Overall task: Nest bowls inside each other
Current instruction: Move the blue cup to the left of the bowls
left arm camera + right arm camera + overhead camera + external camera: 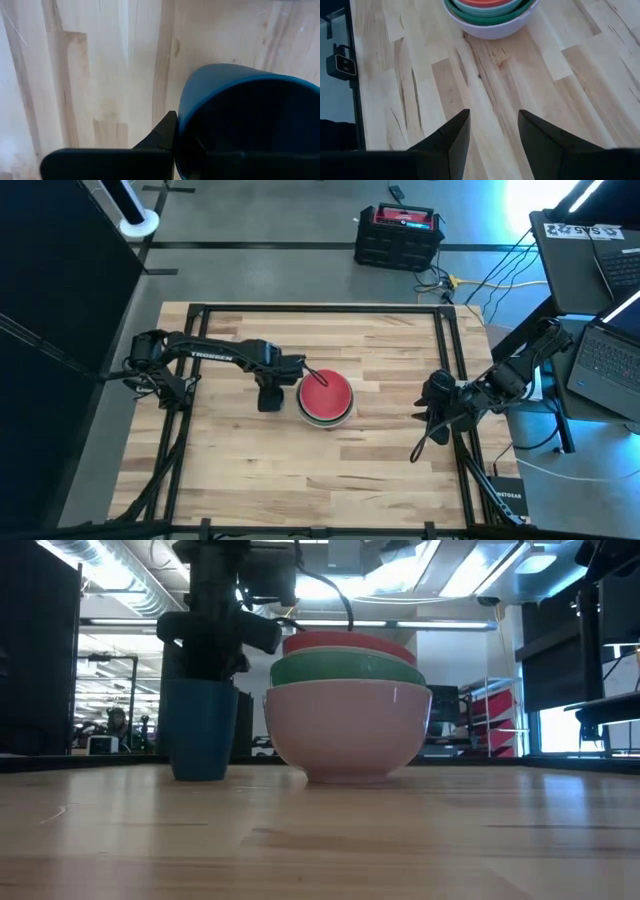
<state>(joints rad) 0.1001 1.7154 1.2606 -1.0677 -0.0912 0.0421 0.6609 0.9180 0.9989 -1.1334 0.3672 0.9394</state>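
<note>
Here's the stack of bowls (325, 401), sitting near the middle of the wooden worktop (380, 470). Seen level from the low view, the pink bowl (347, 728) is at the bottom, resting on the wood, the green bowl (345, 668) is nested in it, and the red bowl (350, 643) sits on top. From above, the red one fills the stack's mouth, with only thin rims of green and pink showing around it.

Just to the left of the stack stands a blue cup (203, 727), upright on the worktop, close beside the pink bowl. The left gripper (270, 394) is right over it, and its fingers (162, 137) are clamped on the blue cup's rim: in the left wrist view one dark finger lies against the outside of the cup wall, while the other is lost in the dark inside.

Over at the right edge of the worktop, the right gripper (492, 132) waits well apart from the stack, fingers spread apart with nothing but bare wood between them, and pointed toward the bowls.

Beyond the far edge, a black and red toolbox (399, 235) sits on the floor.
</note>
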